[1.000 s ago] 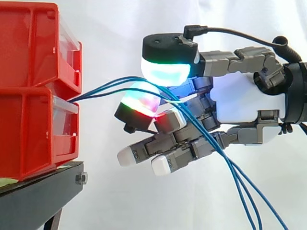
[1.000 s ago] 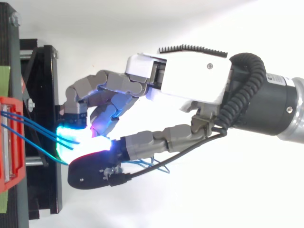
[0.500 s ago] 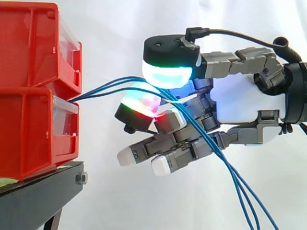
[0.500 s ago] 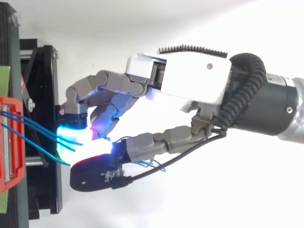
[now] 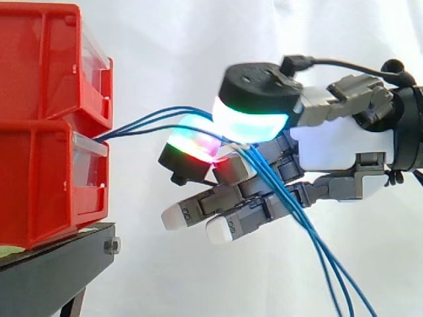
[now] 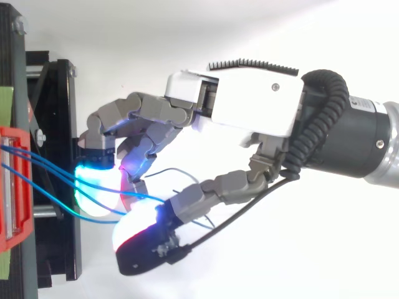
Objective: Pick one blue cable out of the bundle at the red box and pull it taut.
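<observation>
Side view: blue cables (image 5: 142, 122) leave the lower red box (image 5: 39, 178) and run roughly level toward the hand (image 5: 330, 142). They pass under the thumb pad (image 5: 250, 122), over the fingers (image 5: 193, 142), then droop down-right. Overlap here hides any gap.

Top view: the thumb pad (image 6: 140, 240) stands clear of the fingertips (image 6: 93, 184), with strands fanning across the gap. Fingers apart, nothing clamped. Next move, I'd say: thumb closes sideways onto one strand.

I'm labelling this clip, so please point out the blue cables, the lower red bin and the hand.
blue cables (image 5: 119, 131), side view, on the stretch just outside the bin.
lower red bin (image 5: 39, 185), side view, on its red side wall.
hand (image 5: 330, 142), side view, on its white palm shell.
</observation>
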Controlling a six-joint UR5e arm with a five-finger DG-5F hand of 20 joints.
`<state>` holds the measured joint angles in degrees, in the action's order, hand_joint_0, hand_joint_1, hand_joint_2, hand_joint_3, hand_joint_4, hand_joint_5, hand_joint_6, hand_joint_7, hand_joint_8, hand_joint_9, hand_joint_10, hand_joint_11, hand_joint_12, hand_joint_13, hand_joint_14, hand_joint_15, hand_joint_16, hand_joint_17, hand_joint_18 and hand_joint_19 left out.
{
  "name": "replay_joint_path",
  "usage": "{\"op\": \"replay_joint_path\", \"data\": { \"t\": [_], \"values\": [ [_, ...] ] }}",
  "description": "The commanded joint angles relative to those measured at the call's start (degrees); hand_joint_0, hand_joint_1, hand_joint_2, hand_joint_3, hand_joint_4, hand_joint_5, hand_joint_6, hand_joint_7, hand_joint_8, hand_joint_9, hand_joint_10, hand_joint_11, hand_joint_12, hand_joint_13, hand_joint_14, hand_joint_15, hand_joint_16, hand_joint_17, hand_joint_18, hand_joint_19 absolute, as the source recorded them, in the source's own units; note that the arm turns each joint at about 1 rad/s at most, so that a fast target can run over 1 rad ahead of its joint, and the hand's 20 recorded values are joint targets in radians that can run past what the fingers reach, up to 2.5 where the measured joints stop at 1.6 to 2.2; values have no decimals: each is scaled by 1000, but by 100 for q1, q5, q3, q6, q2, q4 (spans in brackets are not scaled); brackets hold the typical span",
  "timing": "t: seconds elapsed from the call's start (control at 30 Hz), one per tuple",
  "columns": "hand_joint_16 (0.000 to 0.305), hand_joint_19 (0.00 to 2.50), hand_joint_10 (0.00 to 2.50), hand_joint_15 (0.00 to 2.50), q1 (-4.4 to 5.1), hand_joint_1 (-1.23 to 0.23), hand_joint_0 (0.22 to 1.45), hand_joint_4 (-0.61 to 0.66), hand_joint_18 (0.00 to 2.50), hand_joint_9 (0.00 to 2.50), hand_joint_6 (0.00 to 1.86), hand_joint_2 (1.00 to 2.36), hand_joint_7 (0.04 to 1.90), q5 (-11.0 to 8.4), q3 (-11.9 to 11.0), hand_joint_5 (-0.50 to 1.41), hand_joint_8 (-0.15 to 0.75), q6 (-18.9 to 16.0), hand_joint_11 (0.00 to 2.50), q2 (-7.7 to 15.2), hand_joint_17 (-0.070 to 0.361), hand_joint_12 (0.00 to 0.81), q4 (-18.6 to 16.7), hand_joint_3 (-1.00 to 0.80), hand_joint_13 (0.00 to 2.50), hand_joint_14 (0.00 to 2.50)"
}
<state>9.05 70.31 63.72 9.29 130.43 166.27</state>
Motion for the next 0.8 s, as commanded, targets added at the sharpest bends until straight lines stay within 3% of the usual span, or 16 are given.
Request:
{"op": "replay_joint_path", "data": {
  "t": [0.0,0.13,0.3,0.4,0.77],
  "values": [
    [61,272,20,145,1,-1003,648,206,566,676,867,1000,1174,0,0,-230,342,-6,1062,0,136,426,11,-500,375,4],
    [64,315,18,175,1,-881,517,230,580,714,854,1000,1100,0,0,-221,372,-6,1062,0,144,448,11,-500,391,5],
    [63,371,18,195,1,-672,528,226,597,849,815,1000,1126,0,0,-173,389,3,1066,0,143,449,11,-500,435,5],
    [61,392,19,196,-8,-675,585,222,585,857,808,1008,1174,0,0,-165,378,-6,1069,0,137,433,37,-394,432,6],
    [61,392,18,203,1,-719,580,236,633,876,870,1023,1251,0,0,-168,385,3,1086,0,136,431,46,-108,462,6]
  ]
}}
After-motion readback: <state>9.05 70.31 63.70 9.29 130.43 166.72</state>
